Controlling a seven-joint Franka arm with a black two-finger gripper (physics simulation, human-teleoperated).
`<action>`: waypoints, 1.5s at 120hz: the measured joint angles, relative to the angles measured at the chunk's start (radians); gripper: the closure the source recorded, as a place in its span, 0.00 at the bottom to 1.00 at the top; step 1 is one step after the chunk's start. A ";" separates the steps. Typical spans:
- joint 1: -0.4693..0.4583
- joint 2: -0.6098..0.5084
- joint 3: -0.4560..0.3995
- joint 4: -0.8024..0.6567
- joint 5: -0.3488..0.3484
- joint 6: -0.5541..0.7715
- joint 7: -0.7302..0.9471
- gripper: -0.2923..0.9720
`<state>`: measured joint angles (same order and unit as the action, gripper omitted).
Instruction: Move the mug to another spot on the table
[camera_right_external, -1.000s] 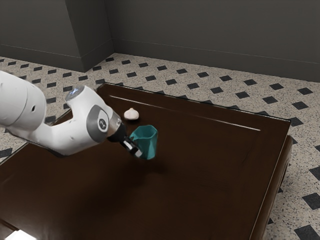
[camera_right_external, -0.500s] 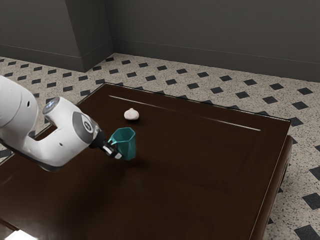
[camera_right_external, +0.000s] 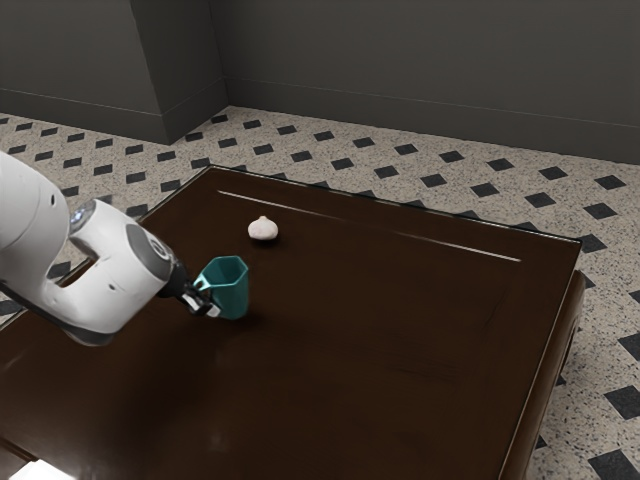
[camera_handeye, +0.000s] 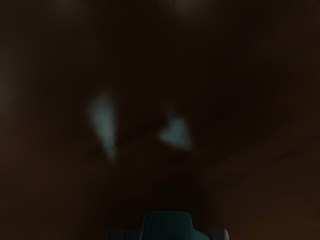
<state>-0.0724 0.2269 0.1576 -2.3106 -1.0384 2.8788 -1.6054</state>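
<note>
On the left side of the table (camera_right_external: 420, 340), the arm's gripper (camera_right_external: 204, 299) is clamped on the handle of the teal mug (camera_right_external: 229, 286). The mug is roughly upright and low over the tabletop; I cannot tell whether it touches. Farther back, apart from it, lies a white garlic bulb (camera_right_external: 263, 228).

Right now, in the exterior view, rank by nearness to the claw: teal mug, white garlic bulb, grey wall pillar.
1. Teal mug, held in the claw.
2. White garlic bulb, beyond the mug.
3. Grey wall pillar, far behind both.
</note>
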 joint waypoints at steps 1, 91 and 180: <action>0.001 0.000 0.000 0.000 -0.002 0.000 0.003 0.74; 0.016 -0.050 0.019 -0.101 -0.198 -0.038 0.279 0.36; 0.117 -0.414 0.052 0.269 0.766 -0.537 0.439 0.23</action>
<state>0.0447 -0.1867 0.2099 -2.0419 -0.2728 2.3419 -1.1660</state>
